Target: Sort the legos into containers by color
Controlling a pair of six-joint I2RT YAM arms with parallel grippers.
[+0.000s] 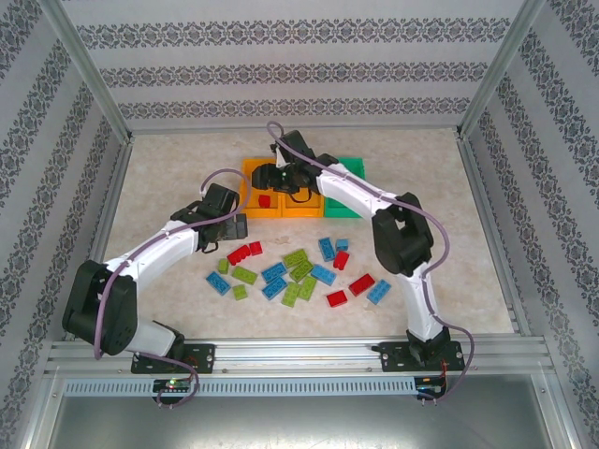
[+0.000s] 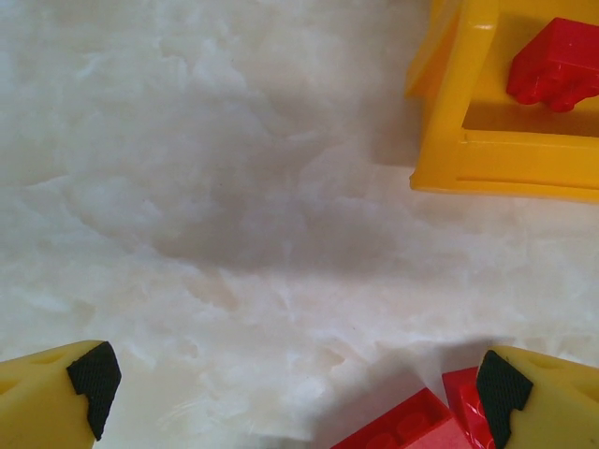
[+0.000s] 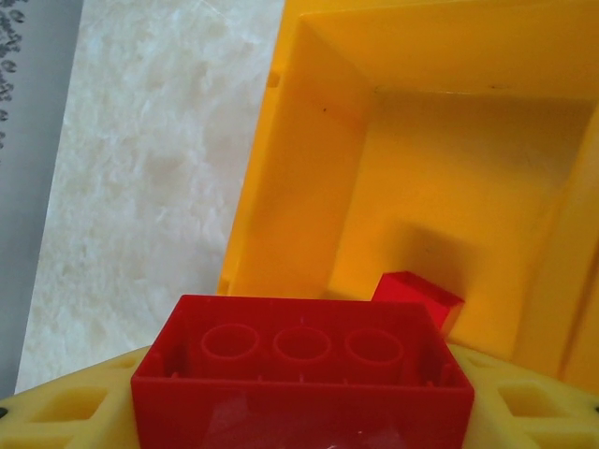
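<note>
We count three joined bins (image 1: 249, 182), two orange and one green, and about twenty loose bricks (image 1: 273, 272) on the counter (image 1: 168, 187).

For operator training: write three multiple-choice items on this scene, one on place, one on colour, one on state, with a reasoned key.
1. The right hand hangs over: A the left orange bin; B the green bin; C the loose pile.
2. The brick in the right hand is: A blue; B red; C green.
3. The left hand is: A open, empty; B shut on a red brick; C shut on a blue brick.
Key: 1 A, its wrist view looks into that bin; 2 B, the held brick shows red; 3 A, its jaws stand wide apart, gripping nothing.
</note>
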